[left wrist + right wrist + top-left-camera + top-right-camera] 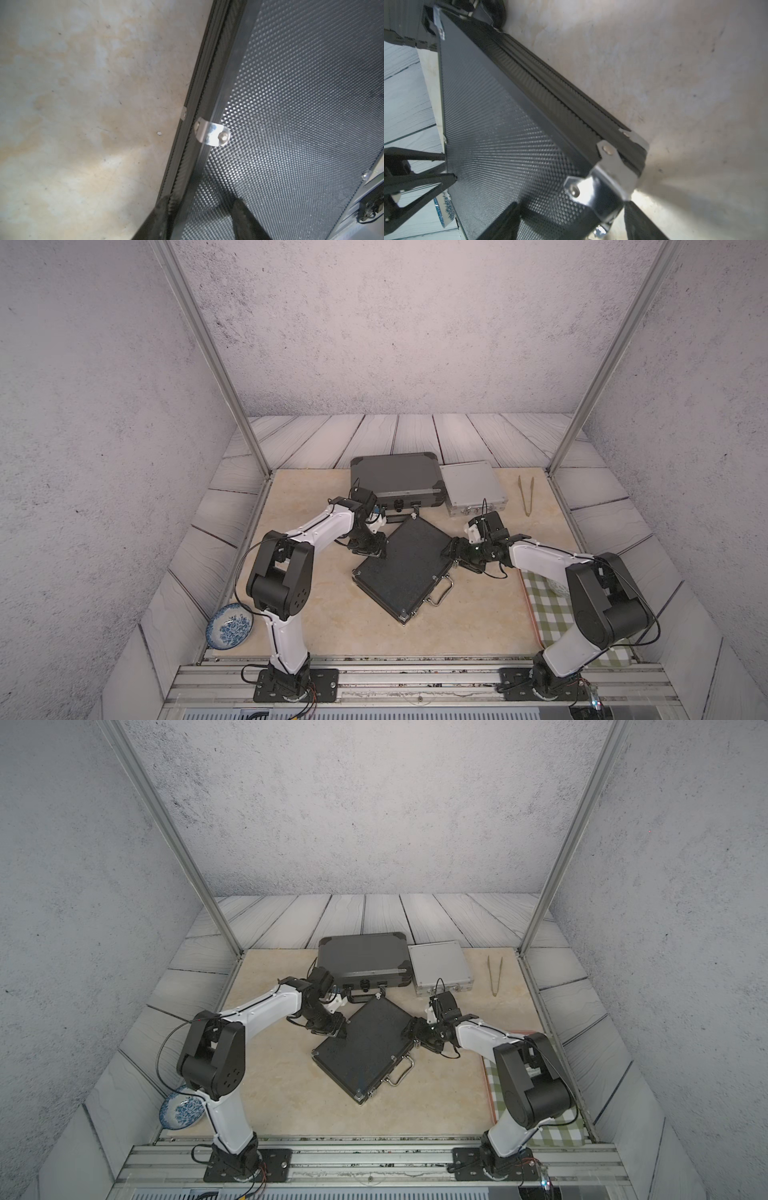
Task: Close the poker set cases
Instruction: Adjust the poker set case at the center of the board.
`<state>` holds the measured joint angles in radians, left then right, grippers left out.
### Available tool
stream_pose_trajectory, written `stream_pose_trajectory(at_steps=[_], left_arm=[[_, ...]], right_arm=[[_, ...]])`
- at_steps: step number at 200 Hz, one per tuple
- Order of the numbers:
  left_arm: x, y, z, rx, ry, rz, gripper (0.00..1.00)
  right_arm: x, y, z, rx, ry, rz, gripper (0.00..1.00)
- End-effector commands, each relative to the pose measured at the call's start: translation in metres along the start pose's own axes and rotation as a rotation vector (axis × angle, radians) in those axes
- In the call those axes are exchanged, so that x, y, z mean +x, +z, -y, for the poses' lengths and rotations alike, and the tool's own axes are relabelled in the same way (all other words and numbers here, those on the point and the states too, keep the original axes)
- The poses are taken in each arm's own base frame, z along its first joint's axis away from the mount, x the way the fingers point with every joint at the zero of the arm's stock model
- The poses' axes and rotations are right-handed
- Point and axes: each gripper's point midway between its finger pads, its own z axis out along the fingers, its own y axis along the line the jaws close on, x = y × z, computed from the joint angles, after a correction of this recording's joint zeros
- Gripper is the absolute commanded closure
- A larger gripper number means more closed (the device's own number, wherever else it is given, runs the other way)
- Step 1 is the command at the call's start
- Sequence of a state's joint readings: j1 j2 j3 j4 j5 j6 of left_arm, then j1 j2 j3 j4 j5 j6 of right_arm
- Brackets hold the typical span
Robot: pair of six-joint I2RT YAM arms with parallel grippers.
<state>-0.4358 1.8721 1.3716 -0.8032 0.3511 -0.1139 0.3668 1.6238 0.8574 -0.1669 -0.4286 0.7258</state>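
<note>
Flat black case (407,572), lid down, flanked by both grippers: left gripper (372,552) unclenched astride its long edge, right gripper (448,552) unclenched astride its corner.

— Where is the stereo pair looking from?

— Both top views are looking from high above the near edge, facing down and toward the far side. They are taking in the whole table (332,635) almost identically.

— And the wrist cameras?

— The left wrist one is looking down from very close over the left edge of the flat black case (291,104). The right wrist one is sitting just as close at its right corner, facing left across the lid.

— What are they sharing?

— That dimpled lid, which both top views are also showing mid-table.
</note>
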Motion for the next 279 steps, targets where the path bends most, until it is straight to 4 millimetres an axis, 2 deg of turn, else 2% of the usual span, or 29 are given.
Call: stream_pose_trajectory(at_steps=[1, 116, 205, 279], left_arm=[[0.006, 0.008, 0.001, -0.027, 0.011, -0.025, 0.49], [0.005, 0.007, 0.004, -0.014, 0.006, -0.013, 0.50], [0.007, 0.012, 0.009, 0.028, 0.007, -0.017, 0.52], [0.007, 0.017, 0.009, 0.037, 0.007, -0.025, 0.54]], right_arm=[[0.005, 0.011, 0.022, 0.064, 0.024, 0.001, 0.20], [0.016, 0.028, 0.039, 0.003, 0.116, 0.055, 0.17], [0.009, 0.029, 0.032, -0.088, 0.193, 0.128, 0.19], [0.005, 0.029, 0.024, -0.149, 0.301, 0.201, 0.25]])
